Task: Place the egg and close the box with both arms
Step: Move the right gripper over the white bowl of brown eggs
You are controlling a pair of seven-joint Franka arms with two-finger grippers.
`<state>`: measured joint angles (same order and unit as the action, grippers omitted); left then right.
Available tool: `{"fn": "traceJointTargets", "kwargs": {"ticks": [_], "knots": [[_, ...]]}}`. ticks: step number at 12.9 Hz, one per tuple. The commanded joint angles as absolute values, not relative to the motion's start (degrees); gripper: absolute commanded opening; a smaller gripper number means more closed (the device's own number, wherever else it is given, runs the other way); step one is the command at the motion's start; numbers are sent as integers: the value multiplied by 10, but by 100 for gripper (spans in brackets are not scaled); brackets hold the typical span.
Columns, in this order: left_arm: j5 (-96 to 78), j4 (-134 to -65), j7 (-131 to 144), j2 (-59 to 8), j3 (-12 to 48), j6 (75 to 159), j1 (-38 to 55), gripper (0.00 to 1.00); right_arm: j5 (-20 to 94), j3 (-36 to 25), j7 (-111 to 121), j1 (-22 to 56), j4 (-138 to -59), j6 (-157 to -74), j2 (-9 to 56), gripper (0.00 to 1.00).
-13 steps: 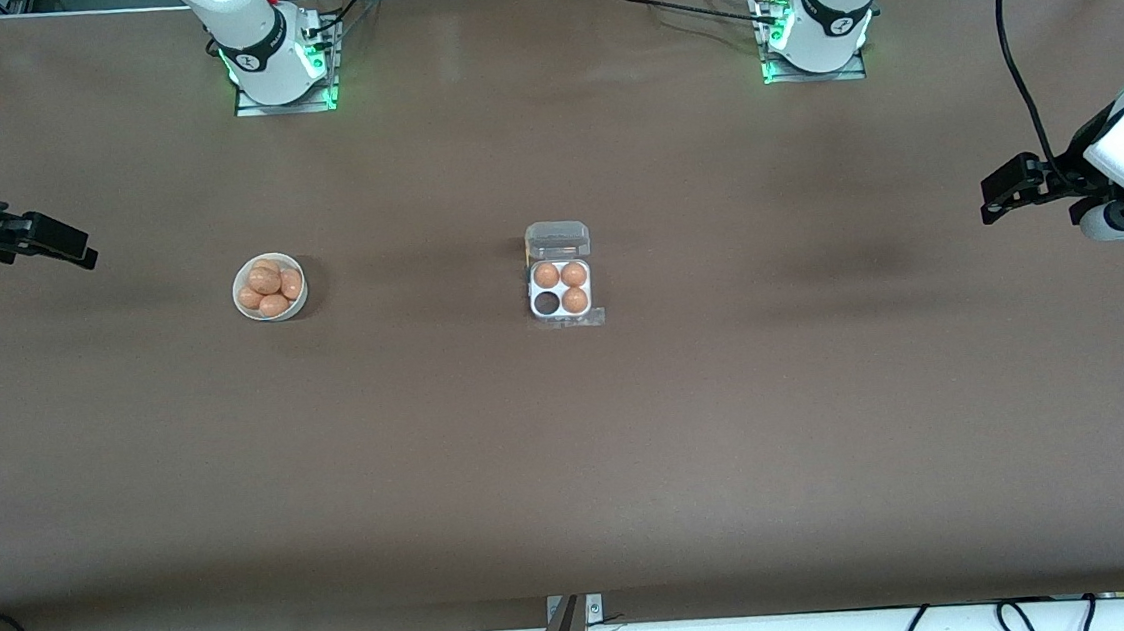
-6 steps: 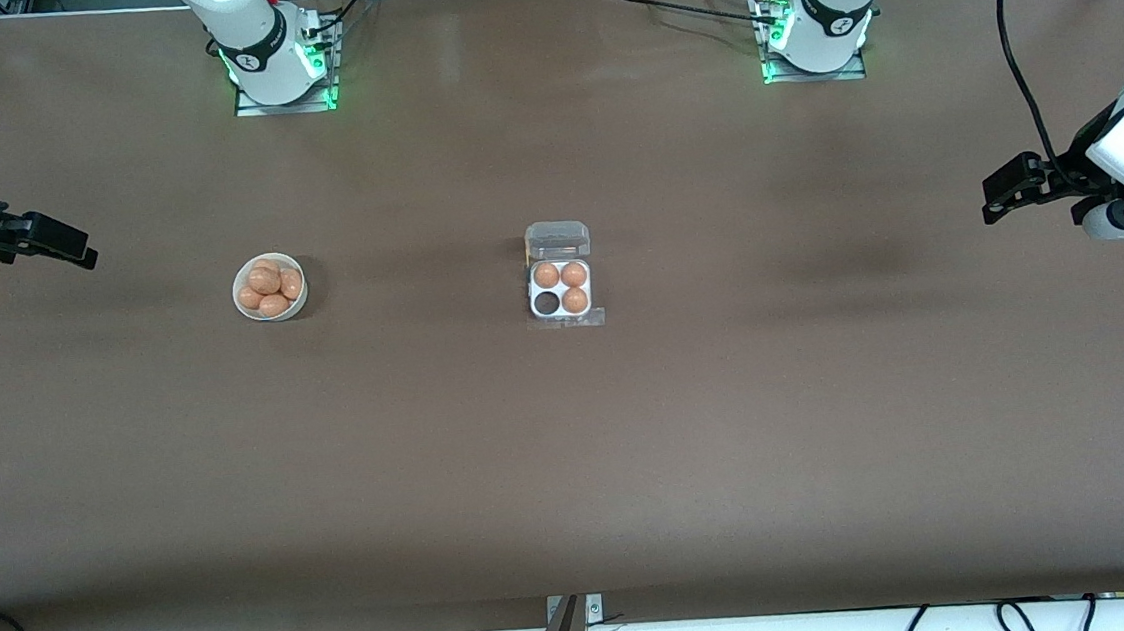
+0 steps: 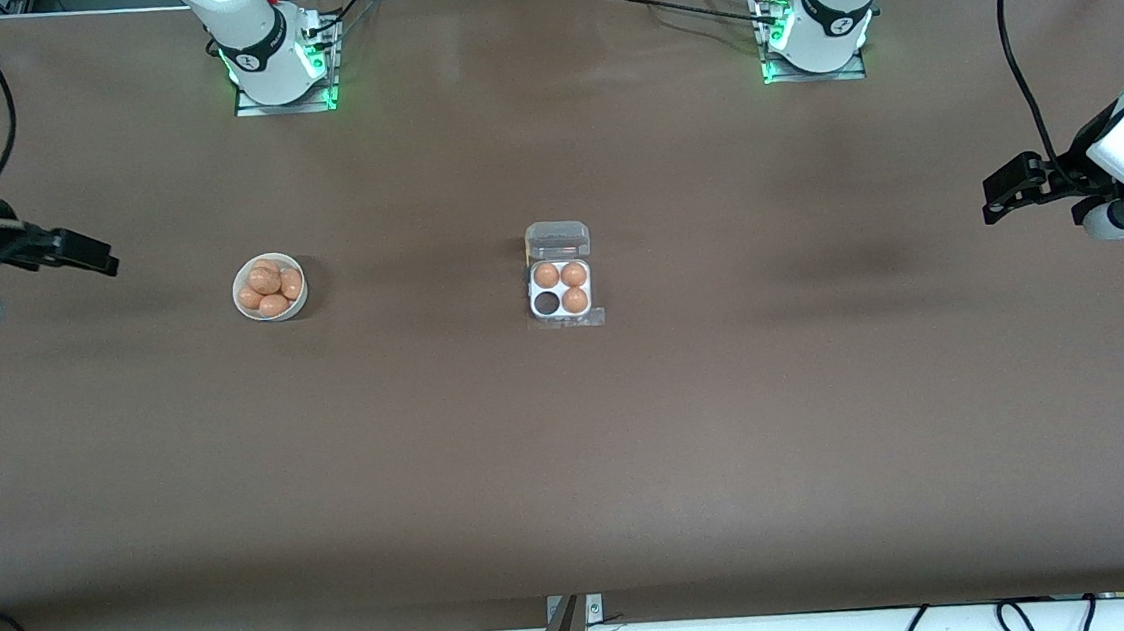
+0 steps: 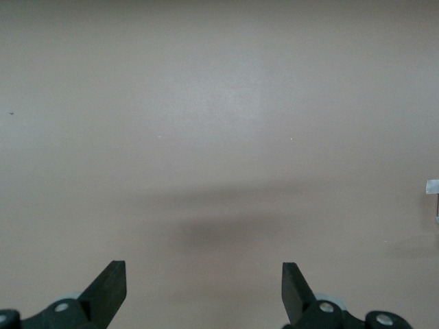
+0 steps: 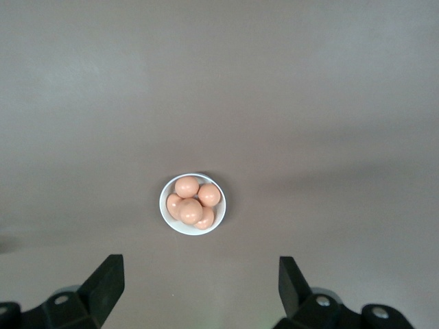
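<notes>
The clear box point(image 3: 560, 289) sits mid-table with its lid point(image 3: 557, 240) swung open, lying on the side toward the robots' bases. Three tan eggs fill its cells, and one cell point(image 3: 547, 303) is empty and dark. Several more eggs point(image 3: 266, 279) lie in a round white bowl point(image 3: 287, 313) toward the right arm's end. My right gripper point(image 3: 88, 256) hovers open over bare table past the bowl, and its wrist view shows the bowl point(image 5: 188, 232) ahead of the open right gripper point(image 5: 200, 281). My left gripper point(image 3: 1004, 192) hangs open at the left arm's end. In its wrist view the left gripper point(image 4: 204, 281) has only tabletop in front of it.
Both arm bases point(image 3: 280, 67) point(image 3: 816, 35) stand along the table edge farthest from the front camera. Brown tabletop surrounds the bowl and the box. Cables hang below the edge nearest the front camera.
The right gripper has shifted a little toward the bowl. The left arm, box and bowl have stayed put.
</notes>
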<state>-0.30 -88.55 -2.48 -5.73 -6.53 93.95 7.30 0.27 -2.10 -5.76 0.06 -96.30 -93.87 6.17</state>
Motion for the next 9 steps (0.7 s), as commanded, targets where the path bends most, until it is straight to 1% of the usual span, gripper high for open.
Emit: {"fn": "traceJointTargets", "kwargs": {"ticks": [1,6,9], "knots": [[0,-862,-23,-65,-67,933,75,100,-1,-18,-48,-5,-980,-951,83,100],[-1,-862,-23,-75,-67,933,66,100,-5,-28,-46,-5,-1134,-1116,53,100],[-10,-861,-16,-75,-68,932,69,100,-4,-17,-48,-4,-1207,-1207,44,100]]}}
